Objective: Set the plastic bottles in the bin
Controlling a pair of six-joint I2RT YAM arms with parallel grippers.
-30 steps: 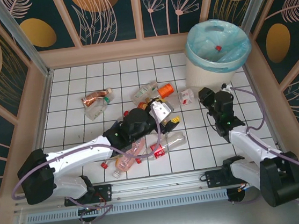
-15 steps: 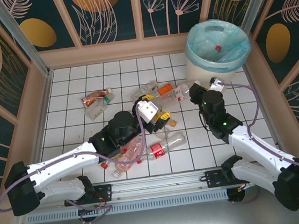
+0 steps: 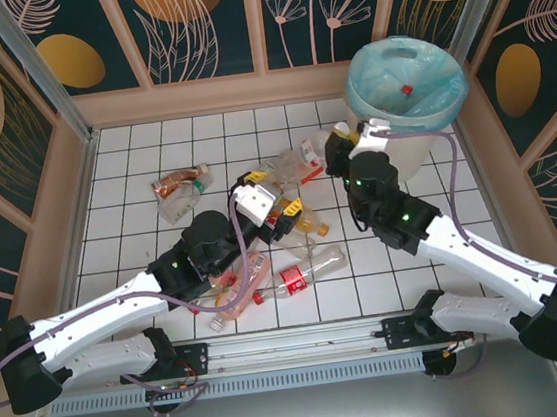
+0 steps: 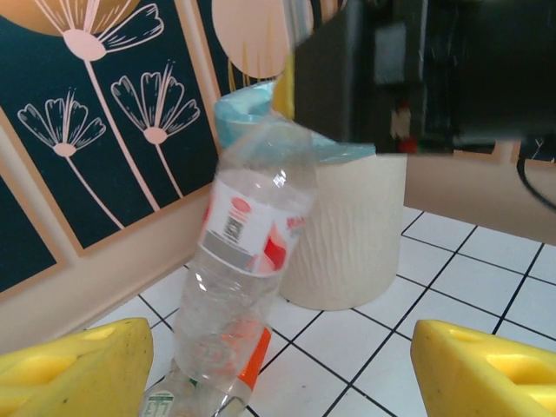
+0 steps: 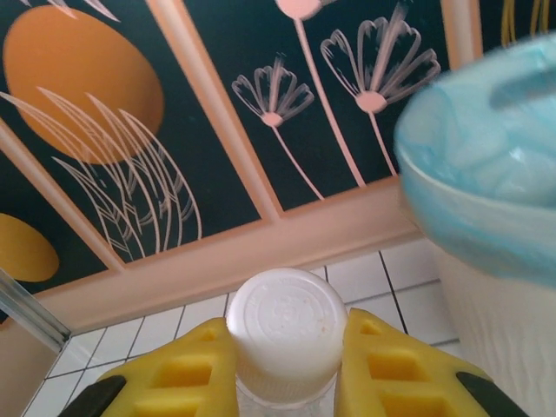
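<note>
At one o'clock, beside cream bin (image 4: 347, 234): clear crushed plastic bottle (image 4: 252, 234), white cap, red-white label, print illegible, pinched by right gripper (image 5: 282, 369); left gripper (image 4: 278, 373) jaws apart.

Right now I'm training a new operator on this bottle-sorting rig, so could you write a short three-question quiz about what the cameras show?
1. True or false: the left hand holds a bottle.
2. What lines the bin? A) a black bag B) a light blue-green bag C) nothing
3. Fill in: the right hand is shut on a clear ____ near the bin.
Key: 1 false, it is open and empty; 2 B; 3 bottle.
</note>
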